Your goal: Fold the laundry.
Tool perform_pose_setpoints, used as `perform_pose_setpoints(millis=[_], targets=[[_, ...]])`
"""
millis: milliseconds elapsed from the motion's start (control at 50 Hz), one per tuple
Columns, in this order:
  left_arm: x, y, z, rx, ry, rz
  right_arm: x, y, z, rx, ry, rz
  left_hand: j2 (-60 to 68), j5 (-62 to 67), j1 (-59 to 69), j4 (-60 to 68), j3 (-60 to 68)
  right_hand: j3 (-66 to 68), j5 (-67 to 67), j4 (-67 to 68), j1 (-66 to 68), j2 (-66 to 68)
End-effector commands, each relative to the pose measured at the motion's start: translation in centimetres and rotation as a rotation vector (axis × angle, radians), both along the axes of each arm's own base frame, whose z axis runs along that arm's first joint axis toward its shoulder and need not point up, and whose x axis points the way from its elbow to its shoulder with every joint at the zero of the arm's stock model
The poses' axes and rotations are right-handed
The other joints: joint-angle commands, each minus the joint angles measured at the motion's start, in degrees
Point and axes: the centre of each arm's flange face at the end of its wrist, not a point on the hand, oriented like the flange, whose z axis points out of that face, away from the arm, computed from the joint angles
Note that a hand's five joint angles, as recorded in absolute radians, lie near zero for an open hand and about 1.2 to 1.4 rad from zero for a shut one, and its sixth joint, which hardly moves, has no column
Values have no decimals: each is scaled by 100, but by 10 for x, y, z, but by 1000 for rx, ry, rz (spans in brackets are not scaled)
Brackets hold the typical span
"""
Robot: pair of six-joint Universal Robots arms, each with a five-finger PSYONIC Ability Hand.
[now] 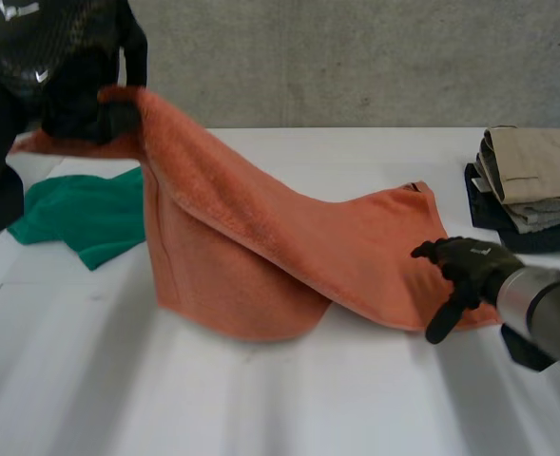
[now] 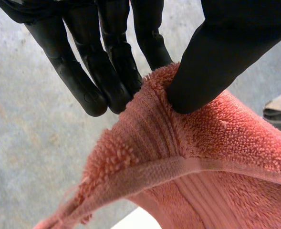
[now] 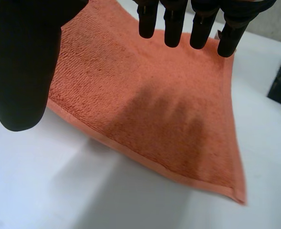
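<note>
Head view: you had the orange towel (image 1: 260, 256) half raised. Left hand (image 1: 89, 109) was up over the tabletop's (image 1: 260, 399) far left corner. Left wrist view showed its fingers (image 2: 112, 90) and thumb clamped on the towel's upper edge. It was held high, presumably so you could carry that end across for the fold.

The towel's other end lay flat toward the right edge. Right hand (image 1: 465, 271) was at that end's near corner, fingers straight and apart from the thumb, gripping nothing. You likely placed it to pin the cloth, but contact could not be confirmed.

Green cloth (image 1: 85, 218) lay unfolded by the left edge. Folded stack (image 1: 531, 185) sat at the right edge, probably the finished pile.
</note>
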Motion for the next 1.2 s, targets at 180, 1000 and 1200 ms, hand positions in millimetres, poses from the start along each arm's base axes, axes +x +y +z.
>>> perform_pose_setpoints(millis=[180,1000,1200], targets=[[-15,18,49,-118,72,-30,40,11,-58,-179,-62,-71,1138,1351,1500,1143,1193,-160,-256,-193,-266,-190],[-15,15,59,-163,82,14,81,47,-72,-48,-287,-156,1138,1351,1500,1143,1193,-160,-256,-193,-266,-190],[-2,-9,38,-106,26,108,29,-8,-1,-301,-232,-287,1138,1351,1500,1143,1193,6840,6744,6807,6734,6810]])
